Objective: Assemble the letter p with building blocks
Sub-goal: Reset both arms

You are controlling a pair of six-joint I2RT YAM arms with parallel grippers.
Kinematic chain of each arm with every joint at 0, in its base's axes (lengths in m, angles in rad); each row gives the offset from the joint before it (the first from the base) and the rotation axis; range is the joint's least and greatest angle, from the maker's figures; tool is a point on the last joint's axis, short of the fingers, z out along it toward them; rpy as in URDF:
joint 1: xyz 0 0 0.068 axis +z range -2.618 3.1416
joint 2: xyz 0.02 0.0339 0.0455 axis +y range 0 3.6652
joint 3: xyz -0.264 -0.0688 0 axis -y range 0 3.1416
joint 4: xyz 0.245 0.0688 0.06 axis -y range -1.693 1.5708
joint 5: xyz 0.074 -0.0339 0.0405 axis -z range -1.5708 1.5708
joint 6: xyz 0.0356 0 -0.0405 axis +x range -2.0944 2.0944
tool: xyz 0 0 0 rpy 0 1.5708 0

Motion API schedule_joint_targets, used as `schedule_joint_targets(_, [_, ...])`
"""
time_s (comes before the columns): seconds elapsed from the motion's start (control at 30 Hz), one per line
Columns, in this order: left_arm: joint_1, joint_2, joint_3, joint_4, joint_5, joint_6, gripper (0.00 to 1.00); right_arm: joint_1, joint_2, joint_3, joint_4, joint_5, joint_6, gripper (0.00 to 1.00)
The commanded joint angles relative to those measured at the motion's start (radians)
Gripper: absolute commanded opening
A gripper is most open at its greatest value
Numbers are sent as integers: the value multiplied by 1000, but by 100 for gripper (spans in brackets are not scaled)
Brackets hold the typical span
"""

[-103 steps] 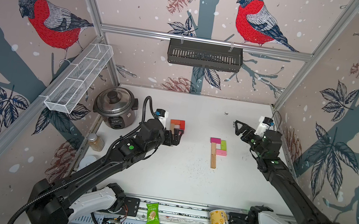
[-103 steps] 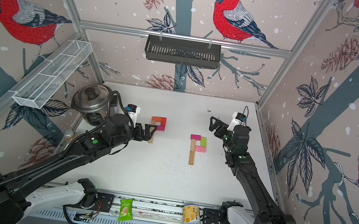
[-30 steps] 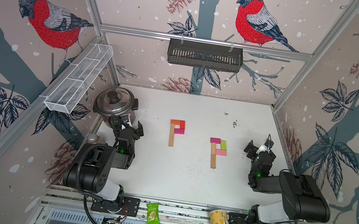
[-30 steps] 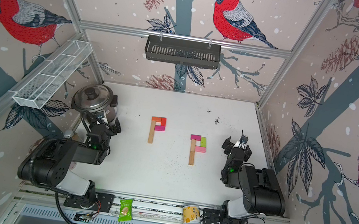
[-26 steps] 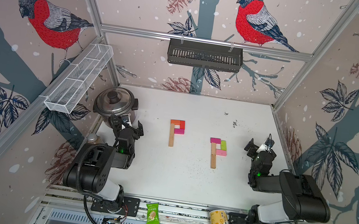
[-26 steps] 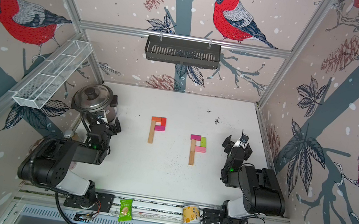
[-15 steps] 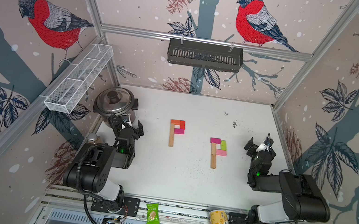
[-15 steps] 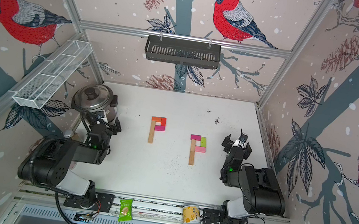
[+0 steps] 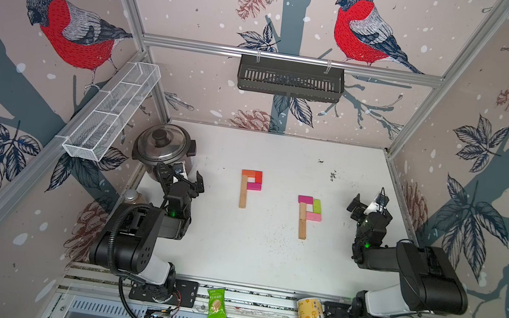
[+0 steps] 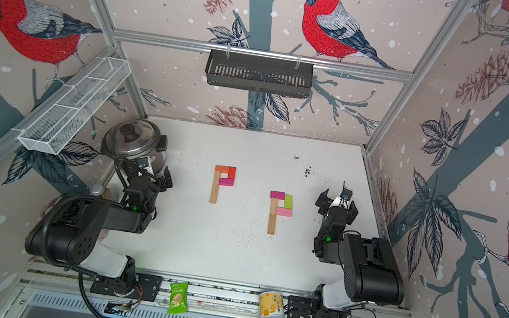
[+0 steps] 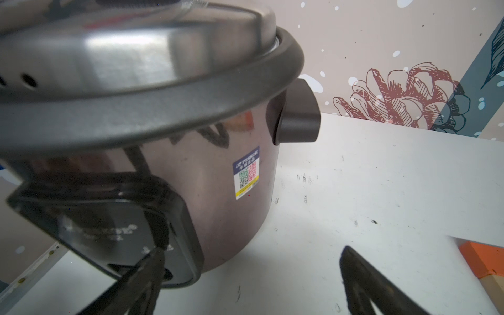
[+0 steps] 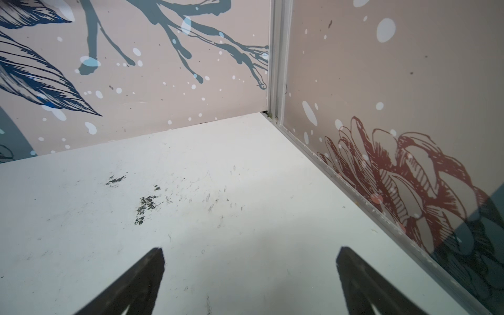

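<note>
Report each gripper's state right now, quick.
Left gripper: open, holding nothing.
Right gripper: open, holding nothing.

A red P (image 9: pixel 243 192) and a pink P (image 9: pixel 302 219) are laid on the table (image 9: pixel 264 261) between left gripper (image 9: pixel 181 176) and right gripper (image 9: pixel 369 206); a cooker (image 9: pixel 163 145) is set just ahead of the left.

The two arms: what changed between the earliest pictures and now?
The left gripper drew back from the orange-red P to its own side; the right gripper drew back too. Both are open and empty. That P and the pink-green P stayed put.
</note>
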Motion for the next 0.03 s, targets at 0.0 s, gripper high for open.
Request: schedule_joint_targets(0.0, [1,-2,2,38,-4,8,99,-1,-10,-3,-3,-115,-41,100])
